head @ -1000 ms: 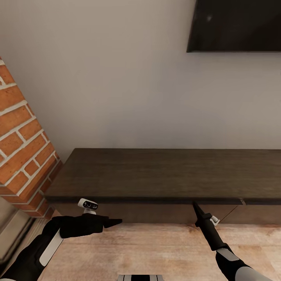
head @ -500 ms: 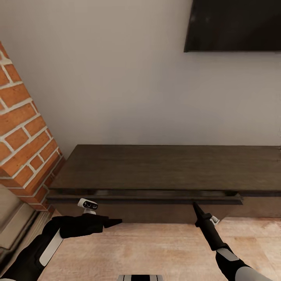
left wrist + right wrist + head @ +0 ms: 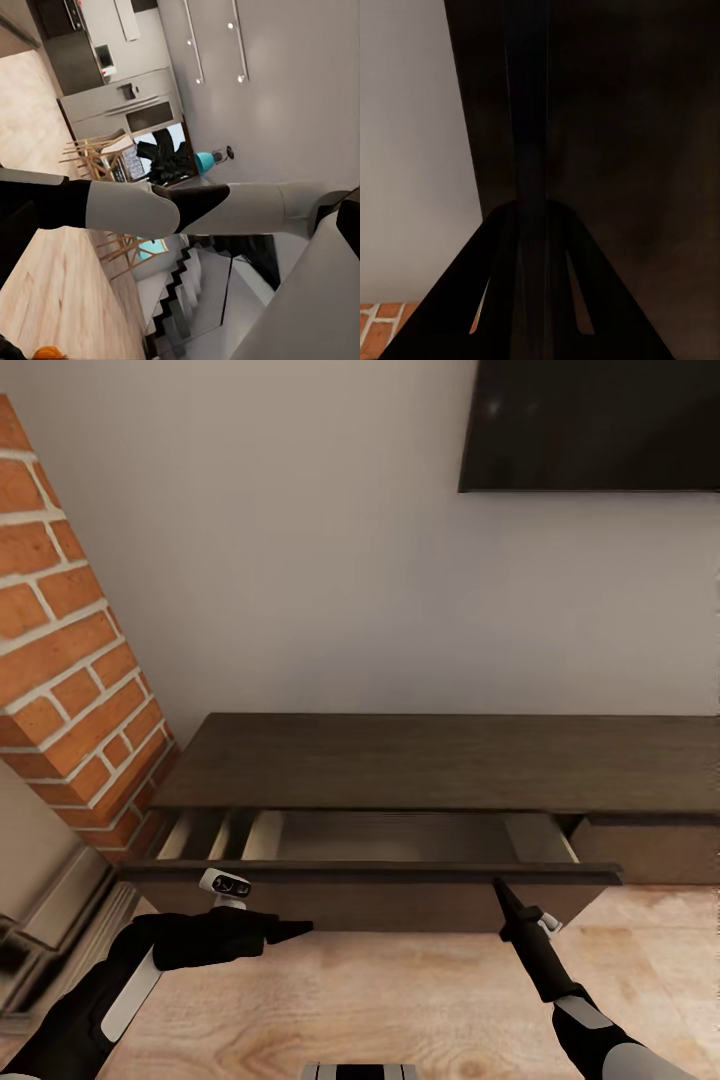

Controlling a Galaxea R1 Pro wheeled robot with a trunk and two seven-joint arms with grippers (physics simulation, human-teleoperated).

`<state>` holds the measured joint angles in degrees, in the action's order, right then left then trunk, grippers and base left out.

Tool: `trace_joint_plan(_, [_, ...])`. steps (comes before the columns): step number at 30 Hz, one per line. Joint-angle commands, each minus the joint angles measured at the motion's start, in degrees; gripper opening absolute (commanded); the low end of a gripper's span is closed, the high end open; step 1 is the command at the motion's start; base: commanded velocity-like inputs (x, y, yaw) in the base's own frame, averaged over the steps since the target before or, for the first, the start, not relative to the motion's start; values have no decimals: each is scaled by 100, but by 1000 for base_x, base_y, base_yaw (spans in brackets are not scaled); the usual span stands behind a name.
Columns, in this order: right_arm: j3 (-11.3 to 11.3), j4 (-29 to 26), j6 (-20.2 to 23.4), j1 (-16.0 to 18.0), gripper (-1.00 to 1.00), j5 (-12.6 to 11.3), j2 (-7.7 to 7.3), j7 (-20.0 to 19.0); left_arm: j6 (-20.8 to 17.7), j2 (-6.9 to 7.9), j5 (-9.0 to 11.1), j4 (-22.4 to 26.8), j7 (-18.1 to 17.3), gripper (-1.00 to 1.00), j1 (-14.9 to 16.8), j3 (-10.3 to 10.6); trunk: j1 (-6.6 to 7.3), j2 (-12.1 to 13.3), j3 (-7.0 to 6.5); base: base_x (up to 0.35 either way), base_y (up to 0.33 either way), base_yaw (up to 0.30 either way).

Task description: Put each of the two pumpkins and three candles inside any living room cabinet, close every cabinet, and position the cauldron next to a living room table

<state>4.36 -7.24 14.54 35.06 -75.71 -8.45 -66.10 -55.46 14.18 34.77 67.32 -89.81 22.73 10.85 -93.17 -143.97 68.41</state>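
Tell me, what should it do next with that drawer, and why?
Probably keep hold and back away to pull it further open: the right gripper's tip sits at the top edge of the drawer front, and the drawer of the cabinet is only partly open, its pale inside showing nothing in it.

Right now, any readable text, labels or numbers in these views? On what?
None readable.
TV: dark screen, no logo or text visible.
Cabinet and its open drawer: plain wood, no labels.
Kitchen appliances in the left wrist view: no legible markings; any that exist are too small and blurred.
Brick column: no signs.
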Motion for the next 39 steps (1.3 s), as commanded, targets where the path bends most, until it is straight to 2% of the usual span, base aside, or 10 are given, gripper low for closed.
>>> trace_joint_plan(1, [56,3,93,1,-100,4,1,-52,-61,6,12,0,-19,100,3,14,4,-2,5,-266,0,0])
trace_joint_plan(12, [56,3,93,1,-100,4,1,-52,-61,6,12,1,-19,100,3,14,4,-2,5,-251,0,0])
trace_joint_plan(39, [56,2,93,1,-100,4,1,-52,-61,6,14,-3,-19,100,3,14,4,-2,5,-79,0,0])
